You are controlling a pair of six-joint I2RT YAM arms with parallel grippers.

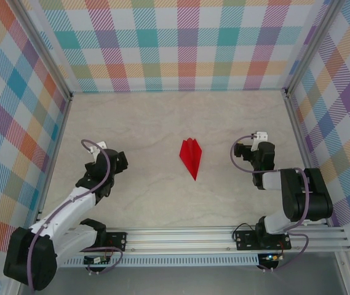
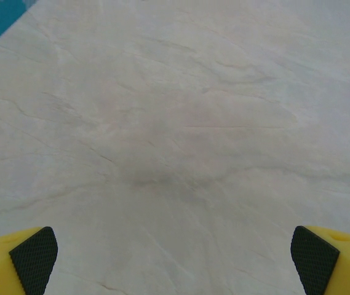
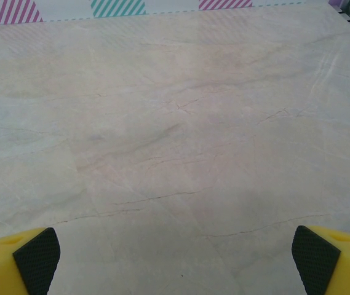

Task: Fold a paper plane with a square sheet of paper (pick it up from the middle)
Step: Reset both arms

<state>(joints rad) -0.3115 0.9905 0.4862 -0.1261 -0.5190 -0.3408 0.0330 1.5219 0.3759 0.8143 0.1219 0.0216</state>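
Red paper plane lies on the pale marble-look worktop, roughly midway between the two arms. Its sharp nose points toward the near edge and nothing touches it. Its wings look layered with a centre ridge, though it is too small in the top view to be sure. Left arm is to its left and right arm to its right, both well apart from it. Left fingers are spread wide, with nothing between them and bare worktop below. Right fingers are likewise wide apart and empty. Checked walls surround the worktop.
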